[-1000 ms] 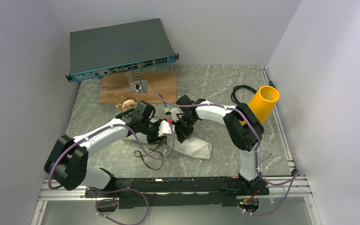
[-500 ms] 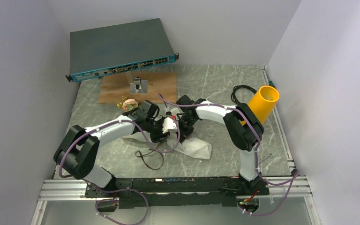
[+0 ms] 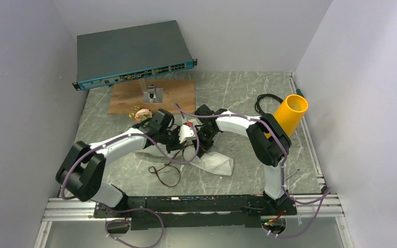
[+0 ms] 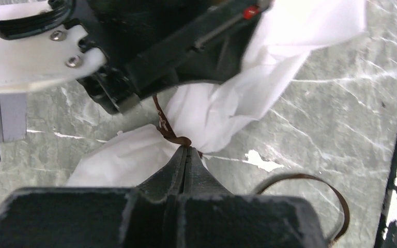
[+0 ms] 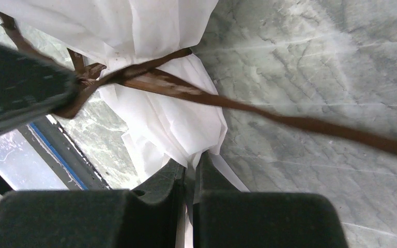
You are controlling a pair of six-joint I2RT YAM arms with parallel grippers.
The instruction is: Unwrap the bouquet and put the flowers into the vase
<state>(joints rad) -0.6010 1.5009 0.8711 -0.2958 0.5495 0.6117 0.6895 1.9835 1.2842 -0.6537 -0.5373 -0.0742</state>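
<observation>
Both hands are closed, and they sit very near to each other at the middle of the bouquet (image 3: pixel 214 164). In its own wrist view my left hand (image 4: pixel 186 155) has its fingers pressed together with no gap, and the tips pinch the brown ribbon (image 4: pixel 168 132) just at the knot, where the white paper (image 4: pixel 217 108) is squeezed narrow. My right hand (image 5: pixel 190 163) is also closed tight, on a fold of this same paper just beside the tie; one ribbon strand runs stretched across its view, away from the knot.

From above, the bouquet lies flat on the surface (image 3: pixel 238 93) between the two arms. Its paper end points toward the near right. On the far left, one pink rose (image 3: pixel 143 113) shows behind the left arm; the other flowers I cannot see, the arms cover them. One loose loop of the ribbon lies on the surface on the near side of the left hand.

At the right side, well apart from the bouquet, stands the yellow-orange vase (image 3: pixel 291 114); its mouth is open, and the right arm hides its lower part.

At the far left, a grey network switch (image 3: pixel 129 54) rests over a wooden board (image 3: pixel 178 95) with a small metal stand (image 3: pixel 152 94).
</observation>
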